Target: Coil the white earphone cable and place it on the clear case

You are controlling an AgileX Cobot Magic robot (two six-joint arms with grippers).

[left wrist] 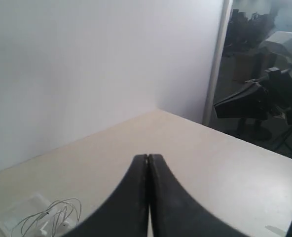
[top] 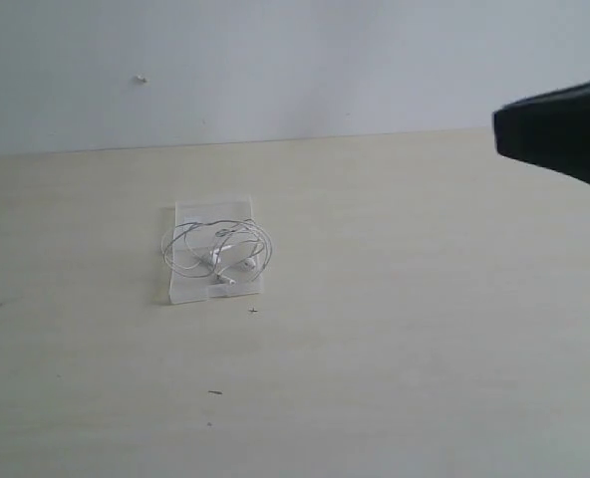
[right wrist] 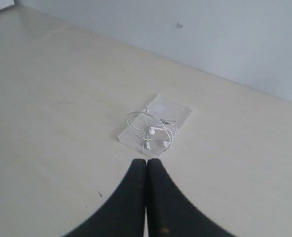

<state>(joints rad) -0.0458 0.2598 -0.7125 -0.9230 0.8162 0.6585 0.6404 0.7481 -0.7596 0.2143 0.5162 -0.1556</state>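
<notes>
Right wrist view shows the right gripper [right wrist: 146, 161] pressed shut with nothing in it, well apart from the work. The left gripper [left wrist: 148, 156] is likewise closed and empty. Beyond them the white earphone cable [right wrist: 150, 130] lies in loose loops on the clear case [right wrist: 178, 113], which rests on the table [right wrist: 57, 148]. The task looks finished.

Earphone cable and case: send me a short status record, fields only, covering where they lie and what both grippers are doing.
cable: white earphone cable, gathered in loose loops, earbuds inside the coil
cable position: lying on the clear case, loops slightly past its side edges
case: flat on the table
left: left gripper shut, empty, apart from the cable
right: right gripper shut, empty, apart from the cable
contact: neither gripper touches cable or case
</notes>
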